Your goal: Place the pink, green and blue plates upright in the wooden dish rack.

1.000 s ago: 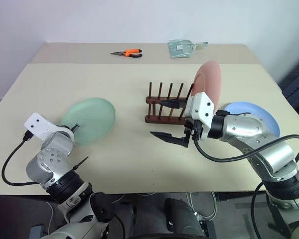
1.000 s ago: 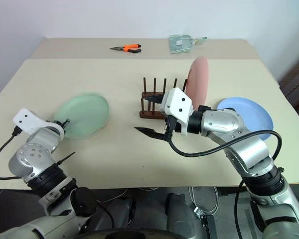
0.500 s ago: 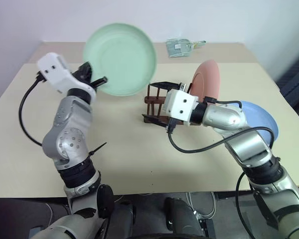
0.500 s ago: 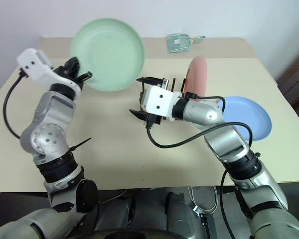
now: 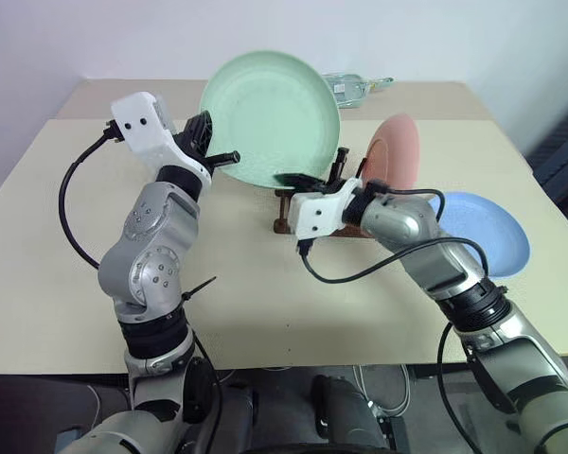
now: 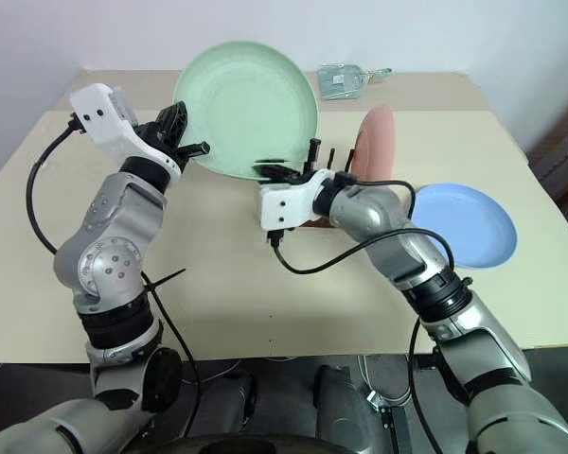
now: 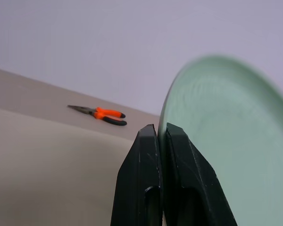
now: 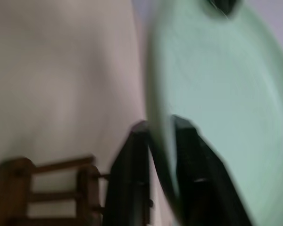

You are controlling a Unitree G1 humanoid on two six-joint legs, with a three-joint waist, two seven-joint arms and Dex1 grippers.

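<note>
1. Green plate (image 5: 273,118) is up in the air, upright, over the far middle of the desk (image 5: 265,303), just left of and above the wooden dish rack (image 5: 308,213); a second ago it lay flat on the desk at the near left.
2. Our left end effector (image 5: 211,149) is clamped on the plate's left rim; the left wrist view shows both black fingers (image 7: 174,155) pinching the rim, and this grip has held through the lift.
3. Our right end effector (image 5: 308,180) stood wide open beside the rack a second ago; now it has closed on the plate's lower rim, with a finger (image 8: 132,174) on each side of the edge in the right wrist view.
4. So both end effectors hold the green plate right now, which to us looks like a handover or a two-handed steadying before slotting.
5. Pink plate (image 5: 395,163) already stands upright at the right end of the rack, unchanged.
6. Blue plate (image 5: 483,232) lies flat on the desk, right of the rack, untouched.
7. Task status as we judge it: one of three racked, green in transit, blue pending.
8. Next step probably needs the plate lowered edge-first between free pegs left of the pink one; risk is knocking the pink plate or shoving the light rack.
9. Orange pliers (image 7: 104,115) lie at the far edge, irrelevant.
</note>
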